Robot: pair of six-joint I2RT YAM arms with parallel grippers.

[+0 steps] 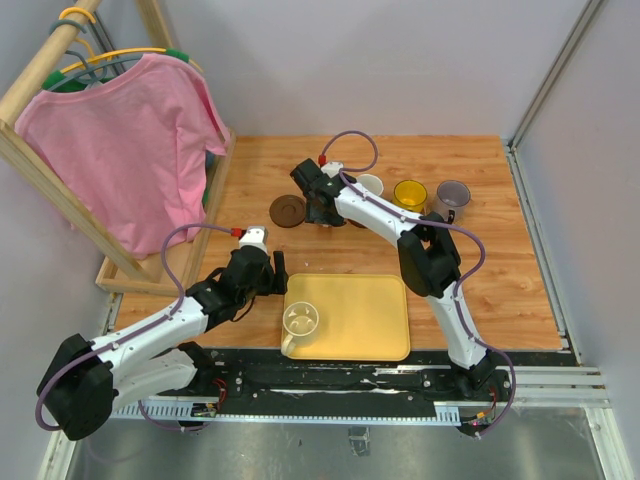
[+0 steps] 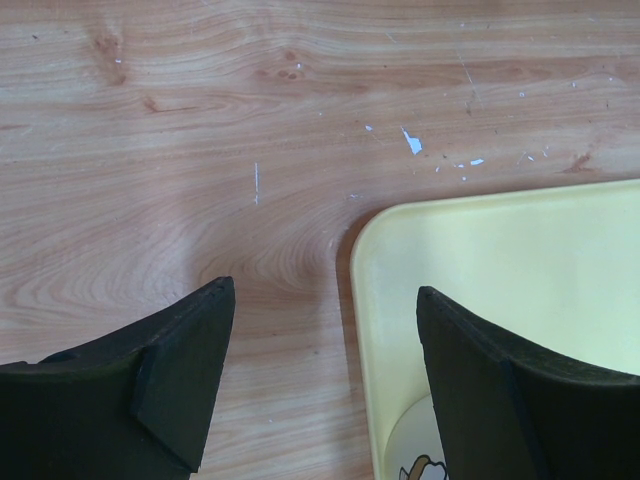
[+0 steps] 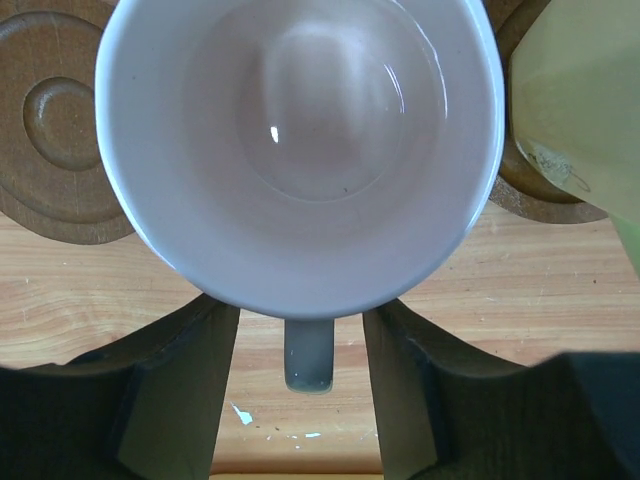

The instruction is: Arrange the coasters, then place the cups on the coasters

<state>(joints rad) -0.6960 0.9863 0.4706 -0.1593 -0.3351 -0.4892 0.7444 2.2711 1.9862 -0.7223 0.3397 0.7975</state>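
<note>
In the right wrist view a pale pink cup (image 3: 300, 150) stands upright, its handle (image 3: 308, 355) between the fingers of my right gripper (image 3: 302, 318). The jaws are open, with a gap on each side of the handle. A dark brown coaster (image 3: 55, 140) lies left of it, and another coaster (image 3: 545, 190) on the right carries a cream cup (image 3: 585, 100). From the top view, a bare coaster (image 1: 288, 210), the cream cup (image 1: 370, 185), a yellow cup (image 1: 410, 193) and a grey-purple cup (image 1: 452, 196) form a row. My left gripper (image 2: 322, 300) hangs open over the yellow tray's corner (image 2: 500, 260).
A white cup with a printed figure (image 1: 300, 322) stands on the yellow tray (image 1: 370, 320) at the near edge. A wooden rack with a pink shirt (image 1: 130, 160) fills the left side. The right arm (image 1: 400, 225) reaches across the table's middle.
</note>
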